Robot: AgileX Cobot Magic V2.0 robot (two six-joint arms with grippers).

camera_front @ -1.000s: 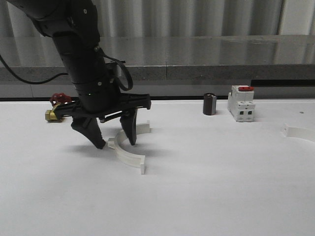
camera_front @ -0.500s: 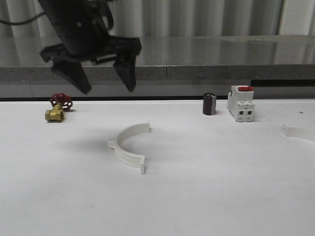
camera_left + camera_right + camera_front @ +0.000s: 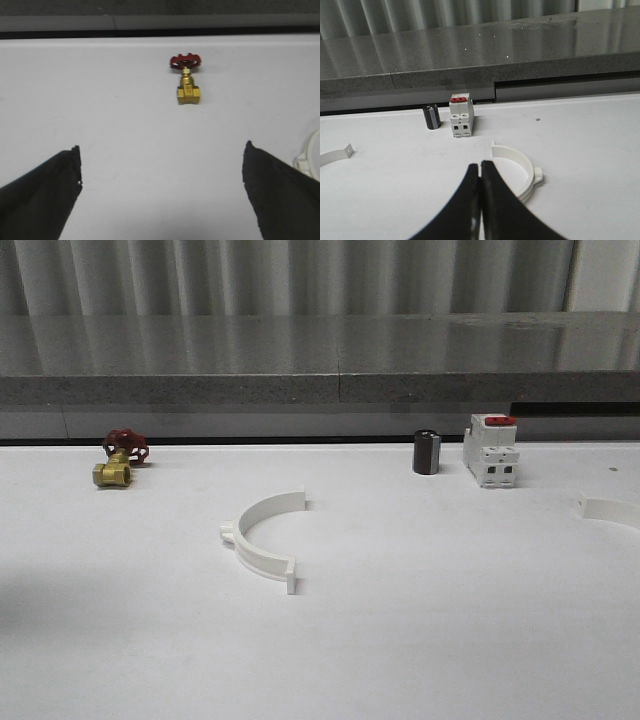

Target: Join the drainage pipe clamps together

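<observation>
With the left gripper (image 3: 161,200) jaws spread and empty and the right gripper (image 3: 480,172) jaws pressed together, both clamp halves (image 3: 264,539) (image 3: 519,170) lie on the surface (image 3: 420,640) well apart, so misaligned tabs could block joining.

No text, brand, number or sign can be read; the breaker (image 3: 491,450) has a red top and small marks on its front, too blurred to make out; the dark cylinder (image 3: 426,452) and the valve (image 3: 118,459) carry no legible label.
</observation>
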